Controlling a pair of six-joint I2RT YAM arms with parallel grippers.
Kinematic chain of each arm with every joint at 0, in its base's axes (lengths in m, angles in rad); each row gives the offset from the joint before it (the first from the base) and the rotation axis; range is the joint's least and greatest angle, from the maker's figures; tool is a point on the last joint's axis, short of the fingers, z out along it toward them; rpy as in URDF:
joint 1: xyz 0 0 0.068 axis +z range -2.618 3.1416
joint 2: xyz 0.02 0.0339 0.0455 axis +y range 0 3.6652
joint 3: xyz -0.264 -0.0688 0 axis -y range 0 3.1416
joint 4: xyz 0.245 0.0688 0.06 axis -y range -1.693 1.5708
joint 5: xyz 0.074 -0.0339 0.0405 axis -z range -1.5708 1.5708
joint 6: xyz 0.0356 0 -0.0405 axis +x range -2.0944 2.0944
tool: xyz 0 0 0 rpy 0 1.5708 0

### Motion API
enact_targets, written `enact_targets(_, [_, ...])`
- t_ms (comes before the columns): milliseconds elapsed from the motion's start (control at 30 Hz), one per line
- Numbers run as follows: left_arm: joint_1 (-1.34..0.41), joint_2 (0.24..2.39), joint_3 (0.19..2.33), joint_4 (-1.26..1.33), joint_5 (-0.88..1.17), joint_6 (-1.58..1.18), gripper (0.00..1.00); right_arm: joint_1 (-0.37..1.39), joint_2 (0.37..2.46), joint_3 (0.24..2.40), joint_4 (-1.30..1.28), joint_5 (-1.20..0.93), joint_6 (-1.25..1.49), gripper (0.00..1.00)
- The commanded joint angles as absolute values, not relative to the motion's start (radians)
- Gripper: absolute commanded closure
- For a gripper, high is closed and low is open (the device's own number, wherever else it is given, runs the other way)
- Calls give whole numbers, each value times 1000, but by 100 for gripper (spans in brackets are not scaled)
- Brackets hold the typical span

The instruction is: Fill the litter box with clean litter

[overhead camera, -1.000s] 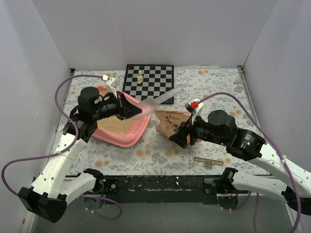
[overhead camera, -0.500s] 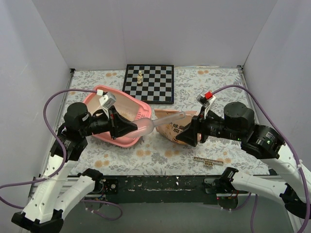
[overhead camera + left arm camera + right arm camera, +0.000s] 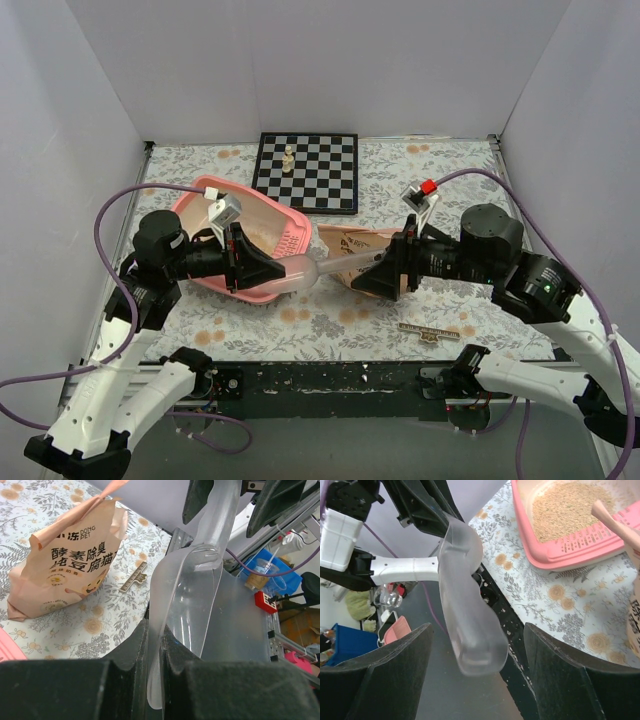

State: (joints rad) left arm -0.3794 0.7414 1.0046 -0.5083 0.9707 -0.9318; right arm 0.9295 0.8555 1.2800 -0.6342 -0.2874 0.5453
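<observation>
The salmon-pink litter box [image 3: 203, 190] sits at the left with tan clean litter [image 3: 262, 233] inside; both also show in the right wrist view, box [image 3: 570, 550] and litter [image 3: 565, 507]. My left gripper [image 3: 262, 268] is shut on the rim of an empty clear plastic scoop [image 3: 320, 265], held level near the box's right edge. The left wrist view shows the left gripper [image 3: 155, 647] pinching the scoop [image 3: 195, 595]. My right gripper [image 3: 378, 278] is open, and its fingers straddle the scoop's handle end [image 3: 470, 630] without touching it.
A tan litter bag [image 3: 350, 248] lies on the floral cloth behind the right gripper and also shows in the left wrist view [image 3: 70, 565]. A chessboard [image 3: 305, 170] with a pale piece [image 3: 288, 158] is at the back. A small wooden strip [image 3: 430, 332] lies near the front.
My left arm has swung the scoop toward the front. My right gripper has moved up and now has its open fingers around the handle end.
</observation>
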Motion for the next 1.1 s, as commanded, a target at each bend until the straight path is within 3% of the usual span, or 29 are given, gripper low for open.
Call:
enact_targets(0, [-382,726,996,-473,1029,-945,100,923,887,1279,-493,-357,584,19])
enact_targets(267, [-388,721,994,-468,1023,-948,100,923,951,1270,-420,-439,635,24])
enact_targets(633, [-397,745,1026,-486,996,-914,100,916,959,1295,-480,-457,629,51])
enact_targets(1067, [-440,784,1055,-549,940,-851,100,900,956,1331,-531,-459,601,55])
